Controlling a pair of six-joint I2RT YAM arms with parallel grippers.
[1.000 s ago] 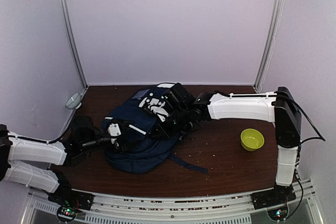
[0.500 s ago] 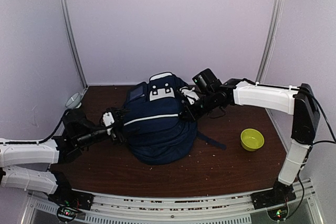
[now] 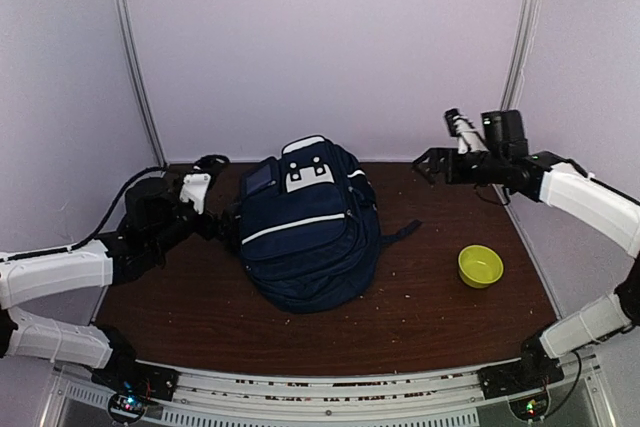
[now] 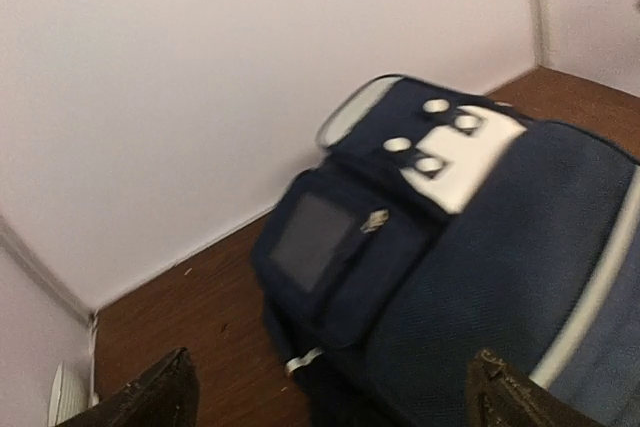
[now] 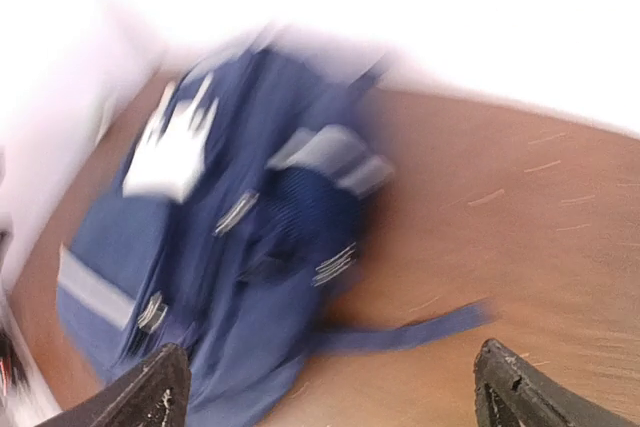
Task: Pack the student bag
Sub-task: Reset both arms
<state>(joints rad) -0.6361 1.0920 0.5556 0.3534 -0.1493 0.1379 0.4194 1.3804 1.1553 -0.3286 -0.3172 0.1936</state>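
Observation:
The student bag [image 3: 310, 232] is a navy-blue backpack with white trim. It lies on its back in the middle of the brown table, white patch [image 3: 303, 176] near its top. My left gripper [image 3: 215, 197] is open just left of the bag and holds nothing. In the left wrist view, the bag [image 4: 460, 237] fills the right side beyond my open left gripper [image 4: 330, 407]. My right gripper [image 3: 428, 162] hangs open in the air to the right of the bag, well apart from it. The blurred right wrist view shows the bag [image 5: 230, 237] and a loose strap [image 5: 410, 332] past my open right gripper [image 5: 330, 397].
A yellow-green bowl [image 3: 480, 265] sits on the table [image 3: 430, 307] to the right of the bag. White walls close in the back and both sides. Small crumbs are scattered over the brown tabletop.
The bag went from lying slumped to lying straighter on its back. Both grippers opened and let go of it. The right arm lifted and drew back to the right, the left drew back left.

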